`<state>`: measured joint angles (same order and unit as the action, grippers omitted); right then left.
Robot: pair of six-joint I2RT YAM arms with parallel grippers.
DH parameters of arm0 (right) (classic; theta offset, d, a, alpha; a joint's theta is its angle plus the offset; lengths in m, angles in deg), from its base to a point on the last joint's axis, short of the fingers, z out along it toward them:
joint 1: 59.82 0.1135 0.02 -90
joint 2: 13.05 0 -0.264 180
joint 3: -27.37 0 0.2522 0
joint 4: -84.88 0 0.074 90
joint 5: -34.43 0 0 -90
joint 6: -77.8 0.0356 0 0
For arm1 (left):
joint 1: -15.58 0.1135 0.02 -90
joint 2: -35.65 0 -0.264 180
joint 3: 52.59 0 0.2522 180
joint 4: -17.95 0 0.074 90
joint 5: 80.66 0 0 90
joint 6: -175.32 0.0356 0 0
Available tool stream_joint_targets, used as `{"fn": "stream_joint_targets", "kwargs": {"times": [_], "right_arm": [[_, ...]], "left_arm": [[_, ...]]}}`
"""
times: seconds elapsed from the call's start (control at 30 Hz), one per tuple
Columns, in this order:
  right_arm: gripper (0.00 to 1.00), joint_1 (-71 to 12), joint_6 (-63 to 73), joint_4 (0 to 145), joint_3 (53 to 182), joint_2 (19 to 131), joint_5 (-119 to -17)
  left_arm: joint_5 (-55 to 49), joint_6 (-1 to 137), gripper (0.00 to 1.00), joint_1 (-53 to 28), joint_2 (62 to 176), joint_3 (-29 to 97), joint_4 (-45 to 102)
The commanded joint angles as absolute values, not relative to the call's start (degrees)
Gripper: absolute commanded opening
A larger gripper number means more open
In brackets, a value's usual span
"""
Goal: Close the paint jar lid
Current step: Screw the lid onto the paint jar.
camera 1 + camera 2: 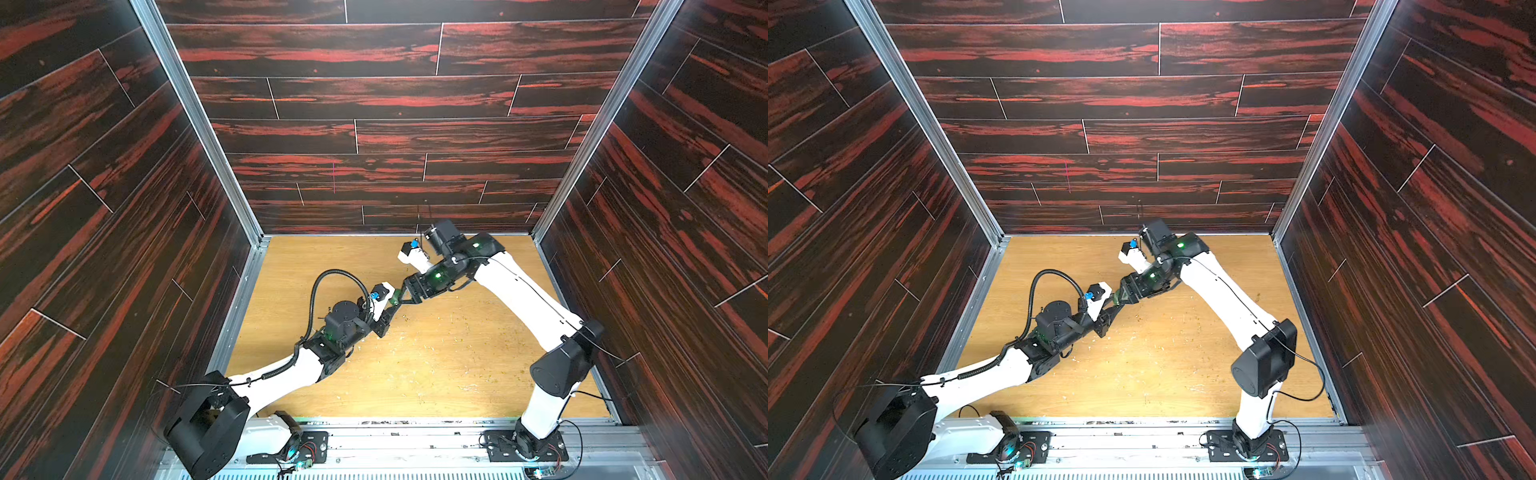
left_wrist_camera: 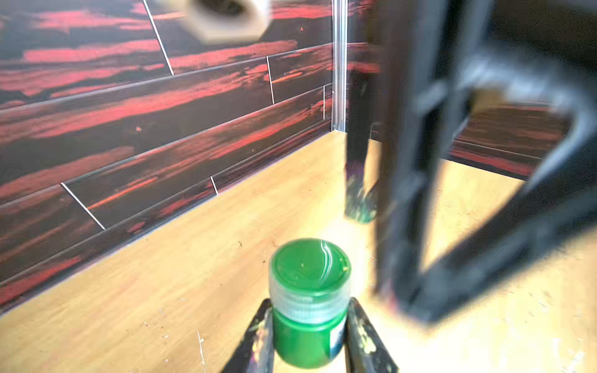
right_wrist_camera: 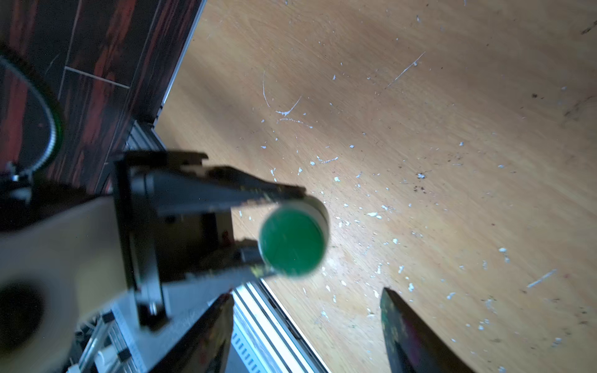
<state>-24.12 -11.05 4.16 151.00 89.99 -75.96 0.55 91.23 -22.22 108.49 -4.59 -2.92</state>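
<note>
Nearest the robot's base, the left jaws are clamped on the paint jar, one finger on each side of its green body. The jar does not touch the scuffed tabletop. The lid sits on top of the jar. Just beyond, the right jaws stand wide and empty, close to the lid but apart from it. Farthest back is the dark plank wall

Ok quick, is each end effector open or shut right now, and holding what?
Left end effector: closed on the paint jar.
Right end effector: open, holding nothing.
</note>
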Motion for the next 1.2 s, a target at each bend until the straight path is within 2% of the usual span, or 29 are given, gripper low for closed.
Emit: {"fn": "stream_joint_targets", "kwargs": {"times": [0.0,0.3,0.87,1.0,1.07,1.17], "right_arm": [[0.75,-25.16,-23.39,0.54,151.07,88.29,-80.9],[0.75,-25.17,-38.57,0.96,151.27,90.15,-85.12],[0.74,-23.23,-40.58,0.99,150.73,94.33,-83.34],[0.63,-22.83,-40.2,0.8,151.43,94.67,-82.83],[0.5,-22.9,-39.69,0.97,151.78,94.75,-83.04],[0.39,-22.91,-38.64,1.31,152.44,95.35,-84.18]], "left_arm": [[-5.41,89.79,0.15,-21.44,106.44,-3.34,0.33],[-10.95,89.8,0.15,-21.09,105.09,-0.93,7.14],[-11.75,89.89,0.15,-21.07,105.22,0.31,8.16],[-11.84,89.98,0.15,-21.07,105.57,0.46,8.07],[-11.75,90.07,0.15,-21.07,105.59,0.46,7.98],[-11.44,90.23,0.15,-21.07,105.61,0.54,7.98]]}}
